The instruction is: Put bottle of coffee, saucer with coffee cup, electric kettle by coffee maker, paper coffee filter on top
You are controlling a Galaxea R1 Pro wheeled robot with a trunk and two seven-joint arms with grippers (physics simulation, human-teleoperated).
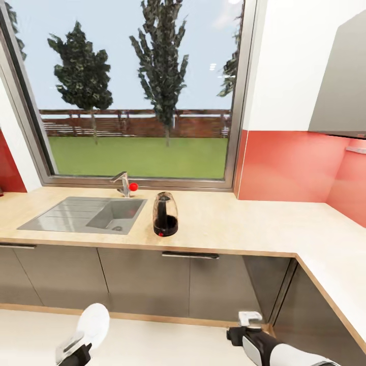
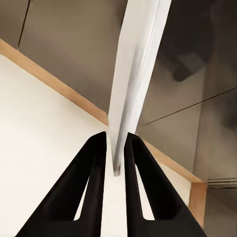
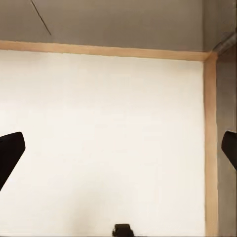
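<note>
The saucer (image 1: 94,321) is pinched edge-on at its rim by the left gripper (image 2: 116,170), held low w/ the arm down in front of the cabinets; prob stiff, glossy and chippable, so a rim grip could slip. The right gripper (image 3: 118,148) is spread wide, nothing in it, pointed at the floor. The electric kettle (image 1: 165,214) is parked on the kitchen countertop (image 1: 244,223) beside the sink (image 1: 86,213).

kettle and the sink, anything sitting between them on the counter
Nothing: in the head view, bare wood-grain countertop separates the electric kettle from the sink.
</note>
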